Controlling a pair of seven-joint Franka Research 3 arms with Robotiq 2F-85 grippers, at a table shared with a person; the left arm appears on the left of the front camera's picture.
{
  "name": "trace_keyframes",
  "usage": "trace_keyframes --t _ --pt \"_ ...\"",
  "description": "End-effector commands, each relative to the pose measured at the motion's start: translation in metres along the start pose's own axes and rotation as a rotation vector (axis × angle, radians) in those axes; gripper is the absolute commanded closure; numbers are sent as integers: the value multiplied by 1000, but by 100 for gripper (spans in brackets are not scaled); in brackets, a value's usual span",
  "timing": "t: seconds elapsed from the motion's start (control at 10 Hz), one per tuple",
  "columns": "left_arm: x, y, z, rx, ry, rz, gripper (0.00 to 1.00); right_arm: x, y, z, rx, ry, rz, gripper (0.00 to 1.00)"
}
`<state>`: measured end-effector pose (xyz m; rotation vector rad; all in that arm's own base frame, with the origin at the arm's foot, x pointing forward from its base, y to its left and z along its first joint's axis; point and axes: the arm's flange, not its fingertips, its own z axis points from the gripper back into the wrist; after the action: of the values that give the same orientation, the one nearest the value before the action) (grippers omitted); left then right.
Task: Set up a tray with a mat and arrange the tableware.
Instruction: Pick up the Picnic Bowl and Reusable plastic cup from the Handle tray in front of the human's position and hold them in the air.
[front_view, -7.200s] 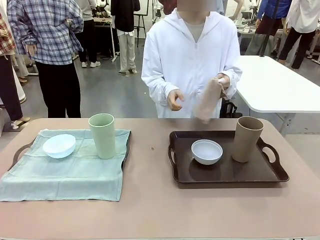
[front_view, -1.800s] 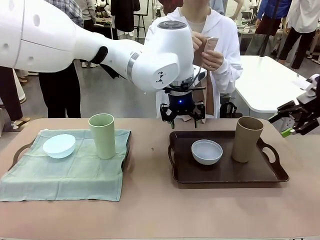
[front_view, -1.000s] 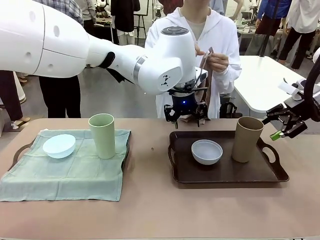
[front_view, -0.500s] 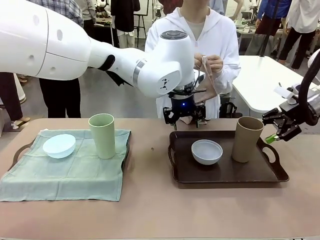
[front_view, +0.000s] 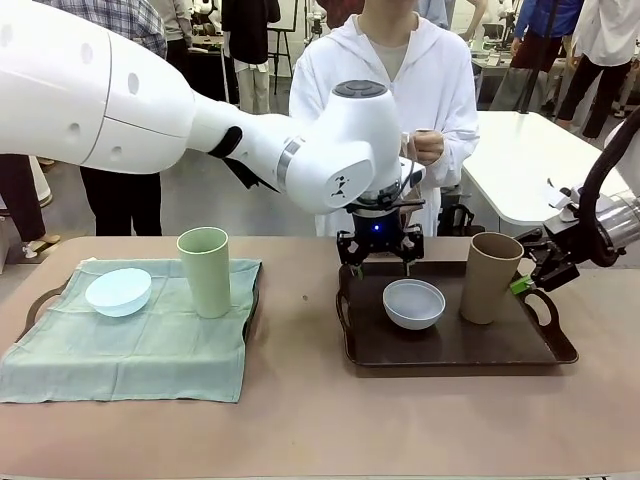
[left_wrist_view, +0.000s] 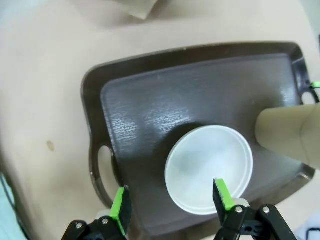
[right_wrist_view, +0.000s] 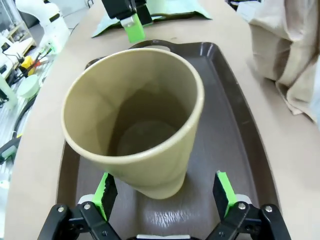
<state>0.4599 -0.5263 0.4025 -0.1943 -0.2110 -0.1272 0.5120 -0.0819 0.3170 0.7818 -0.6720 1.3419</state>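
A brown tray (front_view: 450, 350) at the right holds a white-grey bowl (front_view: 414, 303) and a tan cup (front_view: 490, 277). My left gripper (front_view: 380, 255) hangs open just above the tray's far edge, behind the bowl. From the wrist, the left gripper (left_wrist_view: 171, 202) straddles the near part of the bowl (left_wrist_view: 209, 167) from above. My right gripper (front_view: 535, 270) is open at the cup's right side. Its wrist view shows the right gripper (right_wrist_view: 164, 195) with the cup (right_wrist_view: 135, 110) standing between its green pads. The person holds a tan cloth (right_wrist_view: 285, 60) beyond the tray.
At the left, a second tray under a pale green mat (front_view: 130, 340) carries a pale blue bowl (front_view: 118, 291) and a pale green cup (front_view: 205, 270). The person stands close behind the brown tray. Bare tabletop (front_view: 300, 420) lies between the trays and along the front.
My left gripper has dropped lower, toward the tray and bowl. My right gripper has moved left and down until the tan cup stands between its fingers. The person's hands have lowered.
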Motion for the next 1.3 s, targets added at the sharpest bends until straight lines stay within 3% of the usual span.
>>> trace_keyframes --t 0.0,1.1,1.2 --pt "3 3 -11 10 37 -9 15 4 6 -19 5 2 44 0" --pt "12 -10 -63 58 119 34 15 2 -3 -48 118 6 73 0" --pt "11 -10 -63 62 121 34 69 2 -3 -48 126 13 85 60"
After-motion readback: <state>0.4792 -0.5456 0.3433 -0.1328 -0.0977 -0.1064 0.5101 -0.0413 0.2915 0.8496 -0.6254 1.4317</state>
